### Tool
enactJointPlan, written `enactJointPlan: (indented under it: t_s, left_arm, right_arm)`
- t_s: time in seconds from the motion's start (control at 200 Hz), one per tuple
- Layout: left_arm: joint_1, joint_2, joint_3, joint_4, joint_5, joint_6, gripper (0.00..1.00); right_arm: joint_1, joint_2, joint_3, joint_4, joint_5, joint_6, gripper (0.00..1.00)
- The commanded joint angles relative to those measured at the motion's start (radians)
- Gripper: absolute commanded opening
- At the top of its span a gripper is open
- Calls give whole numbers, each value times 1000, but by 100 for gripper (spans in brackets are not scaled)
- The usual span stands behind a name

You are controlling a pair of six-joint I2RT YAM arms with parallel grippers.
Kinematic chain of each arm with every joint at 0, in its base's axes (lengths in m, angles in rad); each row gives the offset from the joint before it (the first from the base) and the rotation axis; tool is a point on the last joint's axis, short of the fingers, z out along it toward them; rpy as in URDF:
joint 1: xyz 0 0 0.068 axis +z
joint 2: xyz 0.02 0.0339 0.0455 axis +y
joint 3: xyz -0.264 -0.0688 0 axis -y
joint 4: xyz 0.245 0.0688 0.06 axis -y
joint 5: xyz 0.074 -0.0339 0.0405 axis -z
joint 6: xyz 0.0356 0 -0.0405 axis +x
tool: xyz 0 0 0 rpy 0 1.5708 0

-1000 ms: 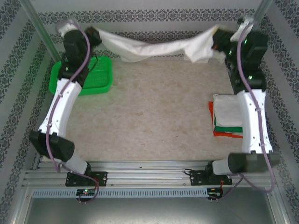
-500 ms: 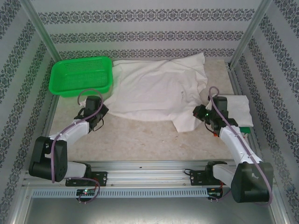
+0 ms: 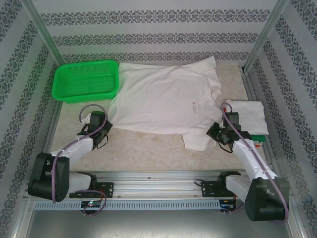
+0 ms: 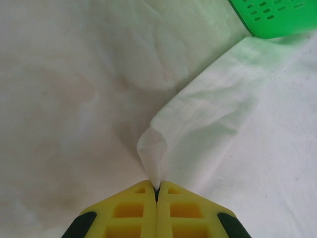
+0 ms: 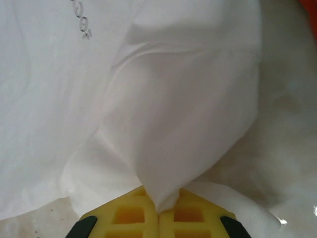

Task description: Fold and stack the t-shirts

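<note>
A white t-shirt [image 3: 166,101] lies spread nearly flat on the table, its collar end toward the right. My left gripper [image 3: 107,128] is low at the shirt's near left corner, shut on a small pinch of white cloth [image 4: 153,148]; its yellow fingertips [image 4: 156,191] meet around the pinch. At the near right corner my right gripper [image 3: 214,133] is shut on a thick fold of the same shirt [image 5: 178,124], the fingertips [image 5: 159,212] closed on it. A folded stack of t-shirts [image 3: 246,115] with green and orange-red edges sits at the right.
A green mesh basket [image 3: 86,81] stands at the back left, its corner touching the shirt's hem end. Patterned walls and metal posts enclose the table. The aluminium rail [image 3: 158,178] runs along the near edge.
Both arms have come down from the back, where they held the shirt stretched in the air, toward the near edge. The shirt now lies flat on the table, smoother than half a second ago.
</note>
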Motion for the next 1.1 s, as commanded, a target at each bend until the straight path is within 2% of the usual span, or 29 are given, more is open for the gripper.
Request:
enactJointPlan:
  t_s: [0.0,0.095,0.12,0.18,0.245,0.29,0.345,0.415,0.48,0.61,0.729,0.859,1.094]
  left_arm:
    - [8,-56,-32,-80,-69,-33,0]
    - [8,-87,-45,-104,-80,-35,0]
    - [8,-94,-46,-111,-81,-34,3]
    - [8,-107,-46,-126,-79,-32,18]
    - [9,-128,-40,-139,-79,-25,40]
    - [8,-147,-29,-155,-82,-5,55]
    - [7,-173,1,-185,-91,29,68]
    - [-15,-183,52,-211,-111,80,80]
    - [-77,-143,115,-180,-123,162,93]
    - [-176,45,256,-153,-151,288,97]
    - [-181,217,329,-33,-54,313,97]
    - [-180,378,421,4,6,303,98]
    - [-173,496,432,23,40,242,98]
  right_arm:
    - [9,-27,-22,-104,75,25,0]
    - [9,-31,-29,-148,99,37,0]
    - [9,-32,-35,-145,93,38,0]
    - [9,-42,-38,-133,72,32,22]
    - [9,-63,-27,-130,52,21,51]
    - [11,-92,-6,-143,58,10,65]
    - [14,-121,20,-155,79,-9,75]
    - [25,-146,60,-148,121,-57,84]
    - [42,-116,95,-97,154,-98,85]
    - [85,66,198,37,157,-124,85]
    - [144,273,316,147,182,-113,85]
    - [148,491,444,210,193,-74,84]
    - [94,793,629,212,166,-14,83]
